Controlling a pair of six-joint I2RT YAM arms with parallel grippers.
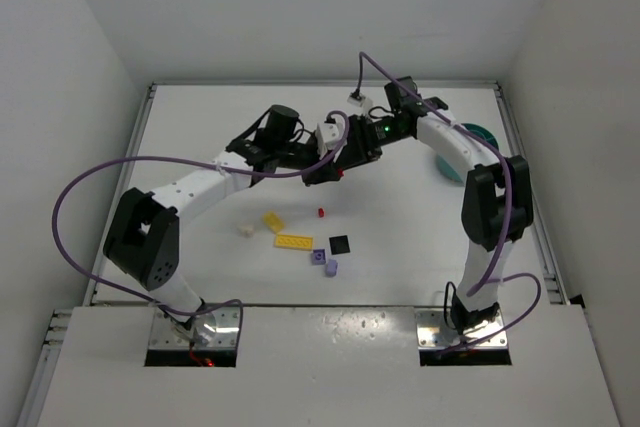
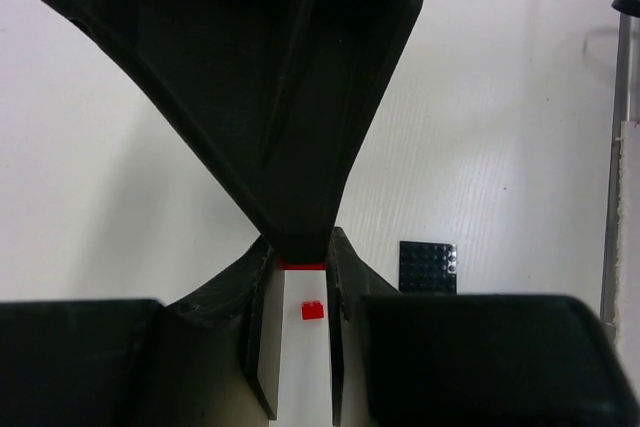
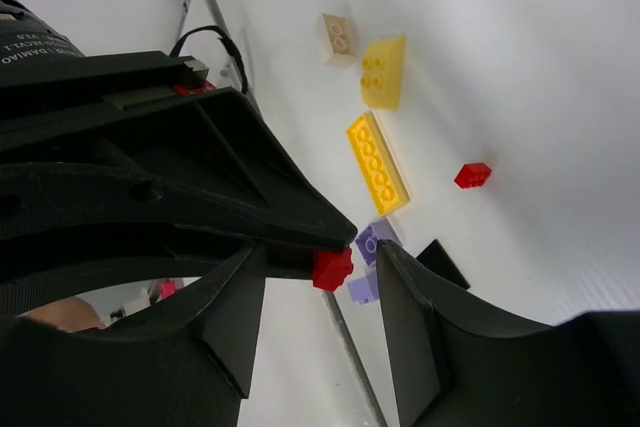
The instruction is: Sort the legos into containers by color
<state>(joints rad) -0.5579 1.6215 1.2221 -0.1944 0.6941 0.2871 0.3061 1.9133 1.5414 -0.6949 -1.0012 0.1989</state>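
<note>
Red lego (image 3: 332, 269) is off the counter (image 1: 400, 247), pinched at the very tip of the left gripper (image 2: 300, 269), which is clamped tight on it. The piece is tiny and blocky, with no clear long axis in any view. It sits inside the gap of the right gripper (image 3: 322, 252), whose 2 fingers stand apart on either side with counter showing through on both sides, so the right grips nothing. In the right wrist view the lego is nearer the picture's right-hand finger. The 2 grippers meet roughly crosswise, mid-counter toward the back. Reads as a handover, left to right, not yet done.

Key relation: the teal bowl (image 1: 480, 137) lies off to the right of the meeting point, partly hidden behind the right arm and well apart from the lego. The right arm is clearly nearer it; the left would have to reach across. The next move likely needs the right gripper to close squarely on the lego before the left lets go. A piece this small could slip or twist. Which compartment: cannot tell, the bowl's inside is hidden.

On the counter, nearer the bases:
- loose red brick (image 1: 321, 213), closest to the grippers
- short yellow brick (image 1: 273, 221)
- long yellow plate (image 1: 293, 242)
- cream brick (image 1: 245, 231)
- black plate (image 1: 340, 244)
- lavender plate (image 1: 318, 257)
- lavender brick (image 1: 331, 268)
</note>
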